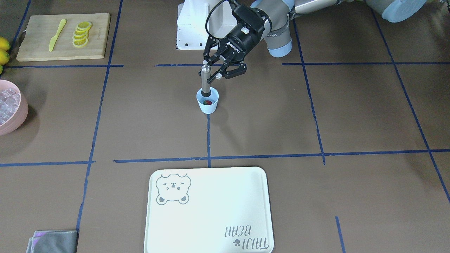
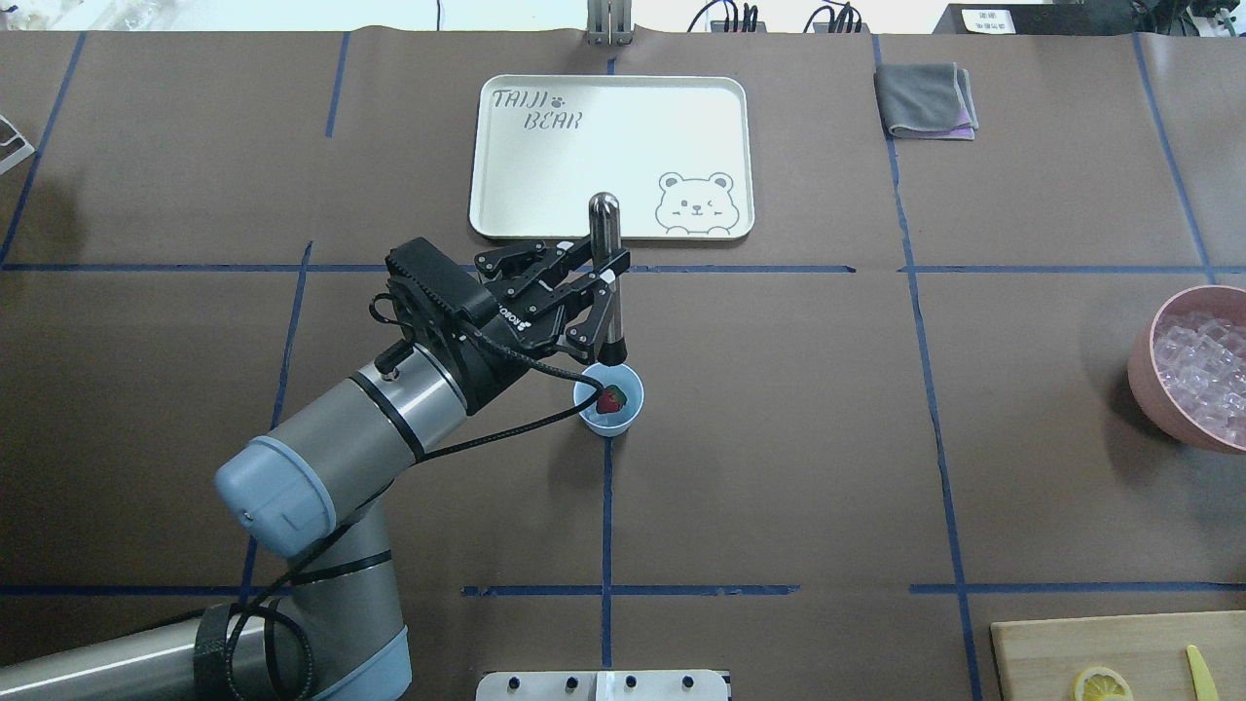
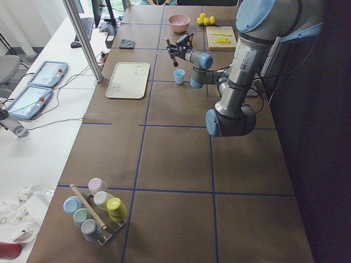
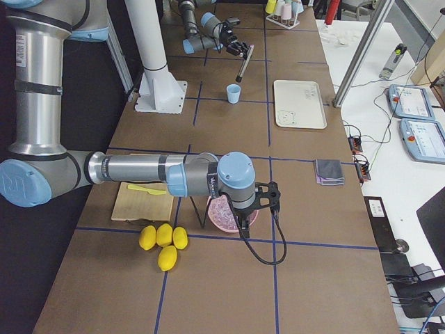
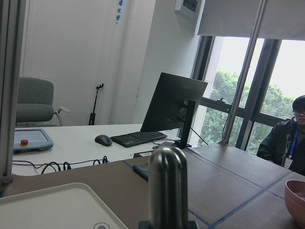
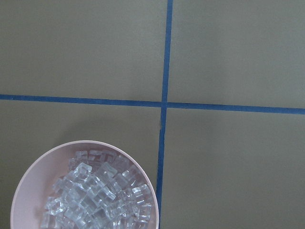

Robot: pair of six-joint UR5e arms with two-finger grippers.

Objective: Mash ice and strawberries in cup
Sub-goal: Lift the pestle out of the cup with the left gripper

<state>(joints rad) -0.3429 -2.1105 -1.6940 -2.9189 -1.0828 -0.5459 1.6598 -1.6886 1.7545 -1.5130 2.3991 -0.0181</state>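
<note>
The pale blue cup point(image 2: 628, 414) stands at the table's middle on a blue tape line, and also shows in the front view point(image 1: 211, 107). One red strawberry point(image 2: 611, 399) with a bit of green lies inside it. My left gripper point(image 2: 605, 280) is shut on an upright metal muddler point(image 2: 604, 234) whose lower end hangs in the air above the cup. I make out no ice in the cup. The ice point(image 2: 1202, 375) fills the pink bowl point(image 2: 1141, 365). My right gripper point(image 4: 241, 224) hangs over that bowl; it is open.
A white bear tray point(image 2: 526, 175) lies beyond the cup. A grey cloth point(image 2: 925, 97) lies at the far right. A cutting board point(image 1: 38, 42) holds lemon slices point(image 1: 81, 33) and a yellow knife point(image 1: 57, 34). Whole lemons point(image 4: 163, 240) lie near the bowl.
</note>
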